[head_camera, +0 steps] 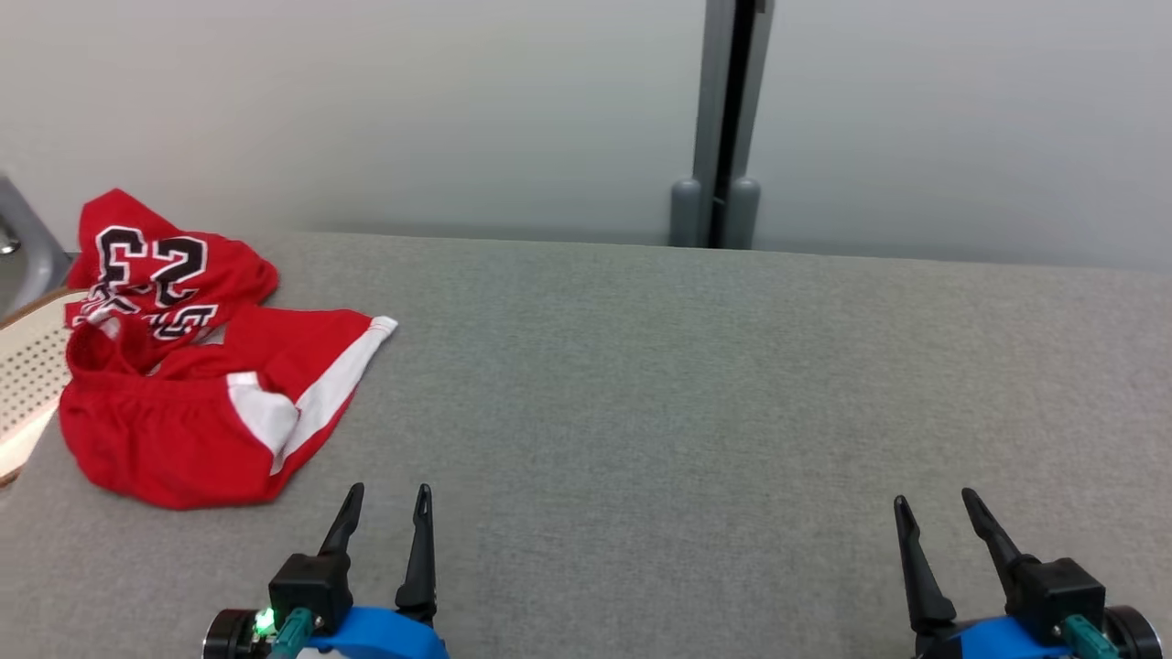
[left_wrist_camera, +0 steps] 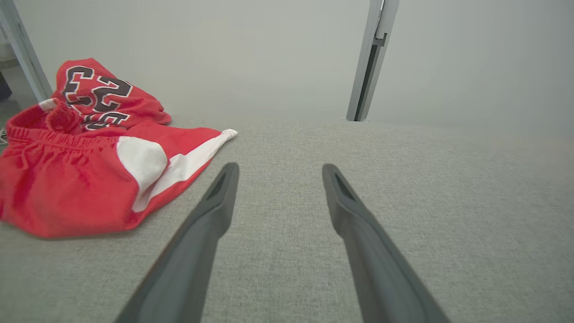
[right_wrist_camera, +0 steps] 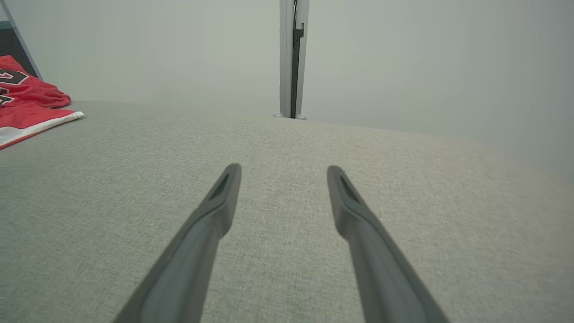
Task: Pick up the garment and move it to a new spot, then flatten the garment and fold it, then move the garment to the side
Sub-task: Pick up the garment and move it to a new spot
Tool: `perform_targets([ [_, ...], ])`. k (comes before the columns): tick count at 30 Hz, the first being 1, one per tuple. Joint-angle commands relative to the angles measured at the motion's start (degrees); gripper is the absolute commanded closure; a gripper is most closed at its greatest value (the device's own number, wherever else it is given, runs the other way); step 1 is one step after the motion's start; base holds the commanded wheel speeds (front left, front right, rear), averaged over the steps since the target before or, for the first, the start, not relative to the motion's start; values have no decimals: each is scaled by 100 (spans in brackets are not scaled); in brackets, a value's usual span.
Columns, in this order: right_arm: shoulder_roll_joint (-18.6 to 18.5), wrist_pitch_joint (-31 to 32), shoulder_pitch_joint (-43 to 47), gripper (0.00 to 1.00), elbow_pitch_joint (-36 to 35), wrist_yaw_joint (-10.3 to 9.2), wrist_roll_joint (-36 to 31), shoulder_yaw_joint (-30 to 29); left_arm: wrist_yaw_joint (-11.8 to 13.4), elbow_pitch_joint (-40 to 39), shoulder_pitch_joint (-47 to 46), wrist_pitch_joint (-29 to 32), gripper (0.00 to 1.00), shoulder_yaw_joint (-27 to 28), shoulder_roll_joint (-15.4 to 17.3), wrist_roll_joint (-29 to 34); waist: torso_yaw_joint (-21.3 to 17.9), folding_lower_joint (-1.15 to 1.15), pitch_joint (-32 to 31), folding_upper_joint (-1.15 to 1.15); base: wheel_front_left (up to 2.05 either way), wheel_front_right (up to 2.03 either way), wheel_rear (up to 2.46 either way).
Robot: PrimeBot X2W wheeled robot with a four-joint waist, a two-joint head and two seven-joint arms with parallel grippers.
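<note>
While the left claw (head_camera: 385, 499) and right claw (head_camera: 934, 503) sit spread and empty, the red garment (head_camera: 174, 430) looks soft, light, best pinched at its waistband (left_wrist_camera: 58, 137)

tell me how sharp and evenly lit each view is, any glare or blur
Head view: soft even light, no glare, garment sharp with a thin shadow at its near edge. Left wrist view: wide-angle stretch, left end effector blurs toward the bottom edge, garment slightly soft. Right wrist view: right end effector likewise blurred low down, surface weave crisp mid-frame, wall hazy.
</note>
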Motion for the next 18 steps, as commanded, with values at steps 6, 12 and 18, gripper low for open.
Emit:
perform_targets([
  [6, -24, -27, 152, 0, -33, 2, -117, -161, 37, -20, -80, -27, 0, -104, 15, -34, 880, 0, 14, 0, 0, 0, 0],
  [12, -26, -26, 89, 0, -22, 2, 2, -11, 38, -3, 2, -25, 0, -18, 39, 12, 1856, 0, 1, 0, 0, 0, 0],
  [18, -27, -26, 43, 0, 51, 2, 147, 255, 21, -13, 78, -24, 0, 33, 63, 23, 2464, 0, -15, 0, 0, 0, 0],
])
